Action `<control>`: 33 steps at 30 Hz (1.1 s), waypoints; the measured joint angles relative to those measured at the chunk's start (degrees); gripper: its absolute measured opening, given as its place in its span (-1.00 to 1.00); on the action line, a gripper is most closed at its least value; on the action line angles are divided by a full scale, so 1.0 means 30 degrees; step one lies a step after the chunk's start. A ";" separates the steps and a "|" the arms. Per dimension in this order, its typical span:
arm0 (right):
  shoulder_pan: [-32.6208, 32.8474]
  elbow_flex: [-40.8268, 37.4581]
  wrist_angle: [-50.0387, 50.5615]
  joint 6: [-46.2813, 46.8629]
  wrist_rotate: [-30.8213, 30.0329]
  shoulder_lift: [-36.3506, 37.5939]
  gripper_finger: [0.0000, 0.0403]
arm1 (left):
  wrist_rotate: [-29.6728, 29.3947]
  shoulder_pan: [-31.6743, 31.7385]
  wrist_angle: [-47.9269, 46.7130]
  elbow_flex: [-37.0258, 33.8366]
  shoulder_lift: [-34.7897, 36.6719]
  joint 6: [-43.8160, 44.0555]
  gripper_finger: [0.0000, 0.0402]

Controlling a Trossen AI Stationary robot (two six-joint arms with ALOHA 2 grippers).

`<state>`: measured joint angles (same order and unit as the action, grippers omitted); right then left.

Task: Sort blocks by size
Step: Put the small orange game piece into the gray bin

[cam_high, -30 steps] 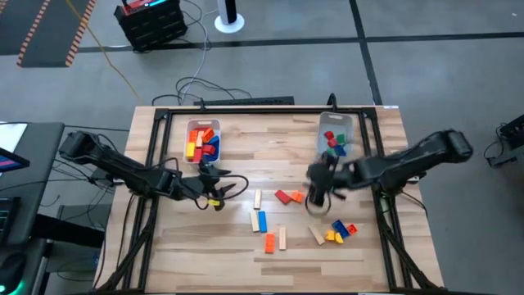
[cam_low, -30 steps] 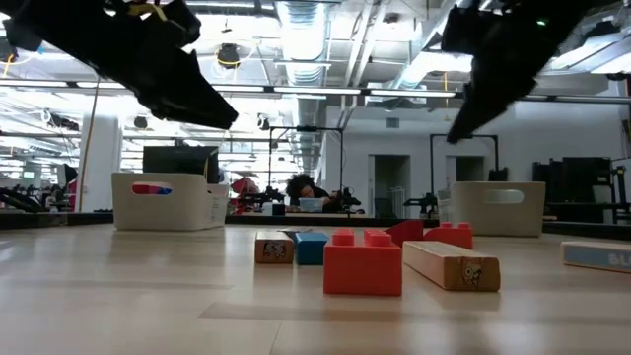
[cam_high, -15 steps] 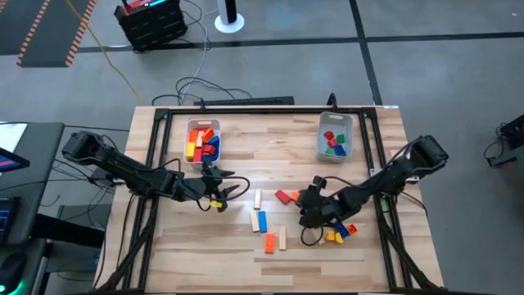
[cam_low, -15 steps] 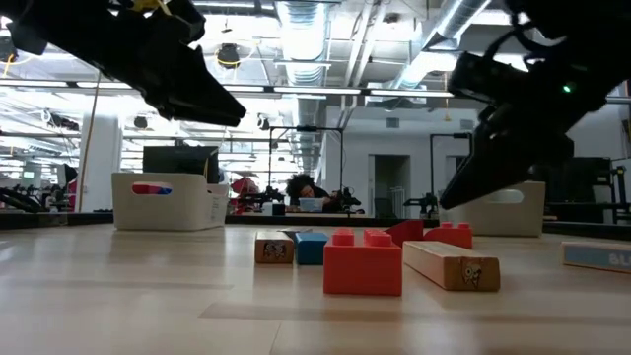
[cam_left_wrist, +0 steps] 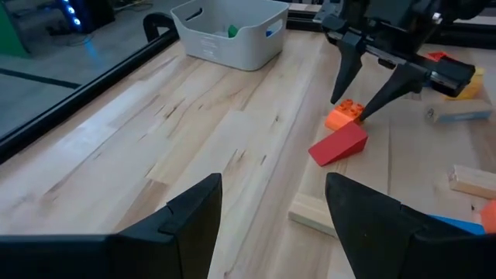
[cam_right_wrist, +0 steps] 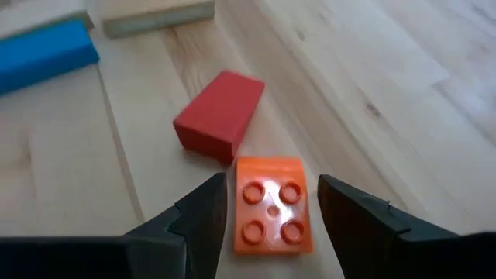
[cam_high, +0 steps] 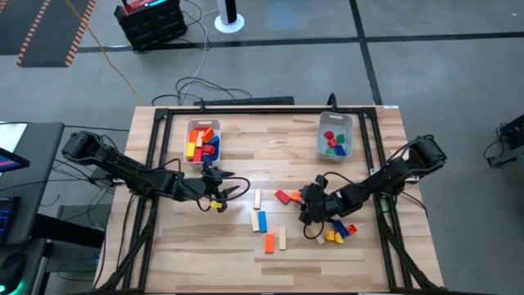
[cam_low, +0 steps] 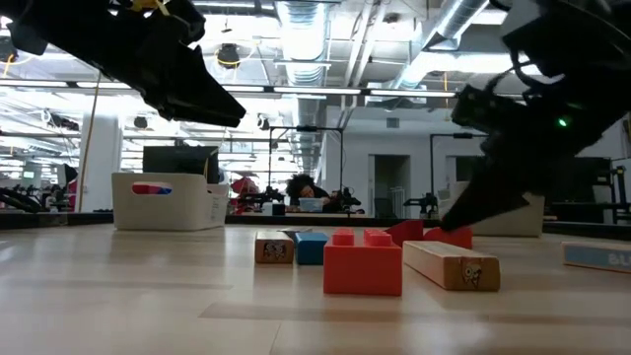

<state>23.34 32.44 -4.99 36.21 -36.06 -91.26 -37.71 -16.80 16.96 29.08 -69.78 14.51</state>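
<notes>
An orange square studded brick (cam_right_wrist: 273, 205) lies flat on the table beside a red wedge block (cam_right_wrist: 221, 115). My right gripper (cam_right_wrist: 273, 232) is open and low over the table. Its fingers stand on either side of the orange brick, and no touch shows. The left wrist view shows the same: the brick (cam_left_wrist: 345, 116) lies between my right gripper's spread fingers. In the high view my right gripper (cam_high: 304, 202) is right of the table's middle. My left gripper (cam_high: 228, 190) is open and empty, left of the middle, above the table.
Tan, blue and orange bars (cam_high: 261, 220) lie near the table's middle. A yellow, blue and red cluster (cam_high: 340, 233) lies right of them. A bin with several blocks (cam_high: 202, 141) stands far left, and another bin (cam_high: 336, 135) stands far right. In the low view a red brick (cam_low: 362, 263) and a tan bar (cam_low: 451, 264) lie in front.
My right gripper has come down toward the table and a little toward its near edge. It has settled over the orange brick by the red wedge. The blocks have stayed where they were.
</notes>
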 joint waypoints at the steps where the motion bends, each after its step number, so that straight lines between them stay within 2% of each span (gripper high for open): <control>1: -0.0044 -0.0205 -0.0168 -0.0004 0.0095 -0.0022 0.15 | 0.0000 0.0000 0.0010 0.0000 0.0000 -0.0004 0.12; 11: -0.0760 -0.0592 -0.1862 -0.0155 0.1216 -0.1267 0.12 | -0.0007 0.0000 -0.0020 0.0000 0.0000 0.0004 0.12; 16: -0.0936 -0.0570 -0.2539 -0.0453 0.1204 -0.1946 -0.07 | -0.0007 0.0000 -0.0286 0.0000 0.0000 0.0004 0.12; 18: -0.0946 -0.0572 -0.2582 -0.0667 0.1223 -0.1689 -0.17 | -0.0007 0.0000 -0.0310 0.0000 0.0000 0.0004 0.12; 20: -0.0959 -0.0580 -0.2057 -0.0897 0.1367 -0.1186 -0.18 | -0.0007 0.0000 -0.0317 0.0000 0.0000 0.0004 0.12; 23: -0.0978 -0.0634 0.0775 -0.1210 0.1542 0.0678 -0.18 | -0.0007 0.0000 -0.0408 0.0000 0.0000 0.0009 0.12; 25: -0.0977 -0.0640 0.3189 -0.0820 0.0774 0.2541 -0.18 | -0.0007 0.0000 -0.0593 0.0000 0.0000 0.0083 0.12; 28: -0.0907 -0.0623 0.6409 -0.0255 -0.1277 0.5712 -0.18 | -0.0007 0.0000 -0.0895 0.0000 0.0000 0.0245 0.12; 33: -0.1633 -0.0605 0.9909 -0.0092 -0.5464 1.0730 -0.15 | -0.0007 0.0000 -0.0943 0.0000 0.0000 0.0312 0.12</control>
<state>18.45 30.62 24.73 35.93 -52.45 -59.07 -37.74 -16.80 14.13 29.08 -69.78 15.45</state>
